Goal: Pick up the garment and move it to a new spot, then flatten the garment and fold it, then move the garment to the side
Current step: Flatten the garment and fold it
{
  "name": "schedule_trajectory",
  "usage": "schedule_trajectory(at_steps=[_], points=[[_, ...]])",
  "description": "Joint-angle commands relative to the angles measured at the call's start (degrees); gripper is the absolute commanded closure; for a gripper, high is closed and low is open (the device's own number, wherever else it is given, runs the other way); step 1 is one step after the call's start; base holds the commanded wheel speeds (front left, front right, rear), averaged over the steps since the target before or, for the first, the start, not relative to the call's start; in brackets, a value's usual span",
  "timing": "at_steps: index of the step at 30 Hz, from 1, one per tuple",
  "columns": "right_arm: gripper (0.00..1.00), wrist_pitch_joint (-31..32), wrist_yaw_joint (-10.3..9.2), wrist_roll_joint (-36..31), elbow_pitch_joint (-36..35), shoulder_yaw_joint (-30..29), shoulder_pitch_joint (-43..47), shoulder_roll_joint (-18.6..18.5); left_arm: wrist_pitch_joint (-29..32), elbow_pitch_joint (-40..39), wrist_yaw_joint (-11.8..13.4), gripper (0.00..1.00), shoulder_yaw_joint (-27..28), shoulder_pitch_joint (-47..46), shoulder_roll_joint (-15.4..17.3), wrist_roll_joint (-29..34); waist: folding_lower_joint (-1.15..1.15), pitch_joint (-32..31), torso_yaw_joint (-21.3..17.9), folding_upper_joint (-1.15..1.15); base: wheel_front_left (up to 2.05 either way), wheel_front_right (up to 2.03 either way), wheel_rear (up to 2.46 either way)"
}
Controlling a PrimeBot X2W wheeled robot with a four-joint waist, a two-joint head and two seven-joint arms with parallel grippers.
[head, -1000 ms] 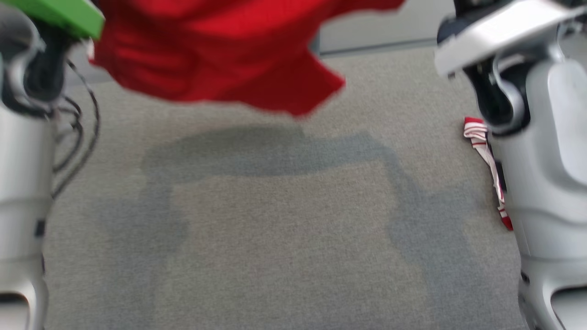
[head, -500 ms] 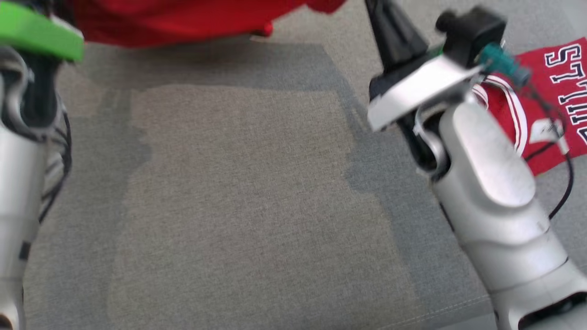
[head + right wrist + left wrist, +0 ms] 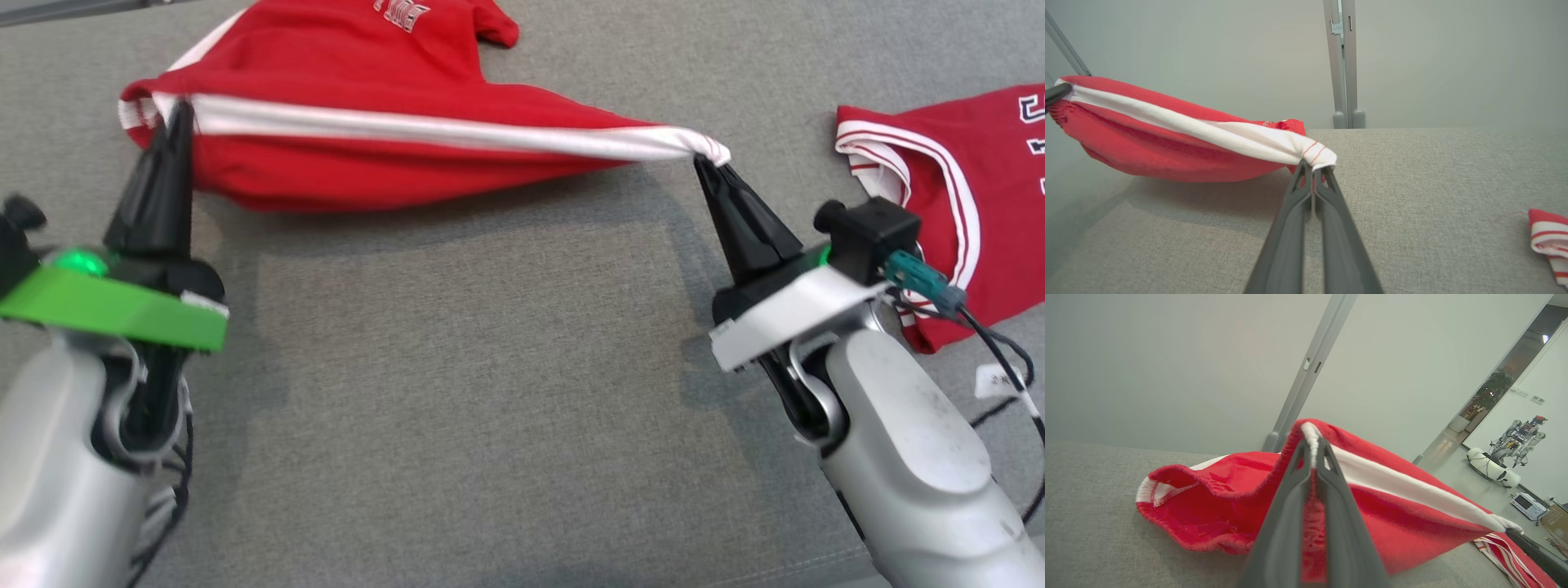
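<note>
Item: red garment w/ white stripe, strung betw. both grippers over grey cloth surface; far part rests on it, near edge lifted. L gripper: fingers pinched tight on stripe at garment's left end; R gripper: fingers pinched tight on white corner at its right end. Also: red-and-white jersey flat on surface, right of R gripper, apart from garment.
</note>
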Motion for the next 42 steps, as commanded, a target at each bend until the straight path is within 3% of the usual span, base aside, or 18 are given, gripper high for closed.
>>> schedule_trajectory(at_steps=[1,9,22,23,33,42], points=[[1.00,-0.33,-0.05,-0.14,-0.81,-0.55,1.73,-0.60,-0.28,-0.92,-0.14,1.00,1.15,2.34,-0.33,1.49,0.00,-2.10,1.93,0.59,0.00,0.00,0.00],[1.00,1.37,-0.08,-0.43,-7.43,-6.60,14.00,-2.67,-0.31,-7.68,-0.02,1.00,8.34,19.04,-7.82,8.32,0.00,-6.22,4.19,0.59,0.00,0.00,0.00],[1.00,4.95,-0.08,-2.20,-15.66,-10.51,30.41,-0.44,-0.32,-14.20,-0.01,1.00,13.39,35.72,-18.17,15.63,0.00,-13.99,4.73,0.59,0.00,0.00,0.00],[1.00,8.07,-0.07,-2.89,-20.93,-11.83,37.29,0.88,-0.31,-17.85,-0.02,1.00,14.21,43.49,-20.72,17.17,0.00,-18.38,4.85,0.59,0.00,0.00,0.00],[1.00,11.19,-0.07,-3.48,-26.44,-13.34,42.61,1.51,-0.31,-22.10,-0.02,1.00,14.81,49.10,-21.84,18.76,0.00,-20.24,4.61,0.59,0.00,0.00,0.00],[1.00,12.96,-0.06,-3.52,-26.70,-13.35,41.32,1.04,-0.31,-21.21,-0.02,1.00,12.65,47.70,-22.37,18.41,0.00,-19.24,5.53,0.59,0.00,0.00,0.00]])
